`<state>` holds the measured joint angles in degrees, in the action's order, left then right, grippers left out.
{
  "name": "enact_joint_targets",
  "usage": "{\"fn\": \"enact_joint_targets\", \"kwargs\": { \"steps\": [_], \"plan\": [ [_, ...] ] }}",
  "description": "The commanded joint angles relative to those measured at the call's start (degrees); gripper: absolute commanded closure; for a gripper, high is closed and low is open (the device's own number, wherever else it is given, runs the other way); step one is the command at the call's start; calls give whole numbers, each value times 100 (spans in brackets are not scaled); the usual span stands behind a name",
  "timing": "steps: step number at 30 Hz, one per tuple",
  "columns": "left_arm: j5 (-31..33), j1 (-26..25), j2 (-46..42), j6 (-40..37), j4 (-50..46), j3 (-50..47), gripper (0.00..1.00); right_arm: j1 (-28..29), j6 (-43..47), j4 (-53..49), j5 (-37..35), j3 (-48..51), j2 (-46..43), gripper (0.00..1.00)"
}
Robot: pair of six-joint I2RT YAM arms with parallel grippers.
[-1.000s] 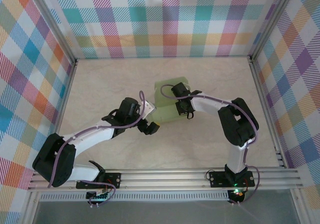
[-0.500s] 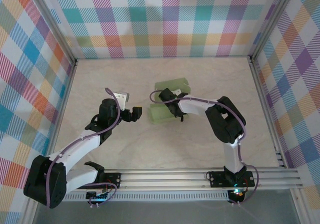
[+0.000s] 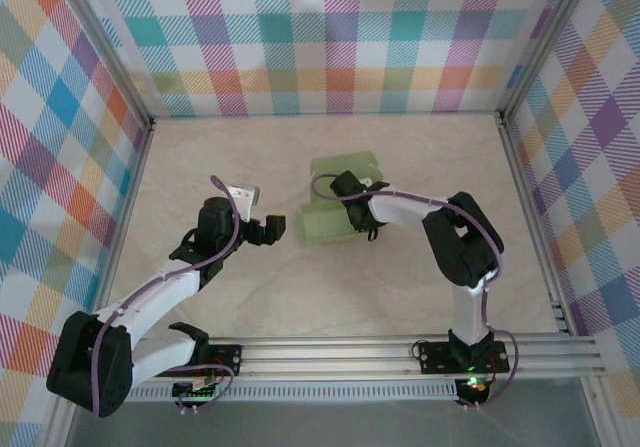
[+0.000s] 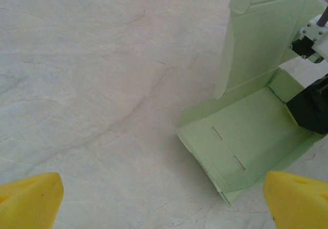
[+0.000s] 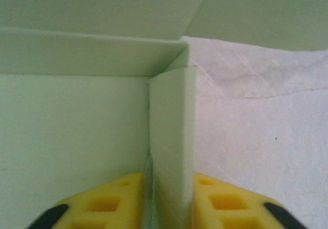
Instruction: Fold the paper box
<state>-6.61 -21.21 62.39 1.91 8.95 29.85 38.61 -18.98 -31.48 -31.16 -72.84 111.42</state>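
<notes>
Partly folded — pale-green paper box [image 3: 322,229]

I am working in a robot lab's test cell: bright checked walls [image 3: 330,37] stand on bare aluminium posts [image 3: 105,52] around a pale marble-look table [image 3: 250,157], and the left arm [image 3: 160,287] and the right arm [image 3: 470,257] that I drive are bolted to a metal rail [image 3: 340,350] at its near edge.

The left arm reached forward with the left gripper [image 4: 164,201] spread fully wide, while the right arm stayed at the box, the right gripper [image 5: 168,203] only narrowly parted.
</notes>
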Motion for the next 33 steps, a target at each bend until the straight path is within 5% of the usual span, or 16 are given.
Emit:
{"fn": "enact_joint_targets", "kwargs": {
  "steps": [1,18,27,33],
  "plan": [
    [-60,29,-155,-34,-55,89,0,-10,-24,-50,362,13,-310,64],
    [-133,29,956,1640,-70,339,0,-584,-237,912,1344,800,-1365,51],
    [-160,29,994,1560,-119,390,0,-1220,-554,1372,2951,999,-1310,77],
    [-239,29,1134,1542,-69,417,0,-1534,-791,1713,3606,1327,-1408,82]
  ]
}}
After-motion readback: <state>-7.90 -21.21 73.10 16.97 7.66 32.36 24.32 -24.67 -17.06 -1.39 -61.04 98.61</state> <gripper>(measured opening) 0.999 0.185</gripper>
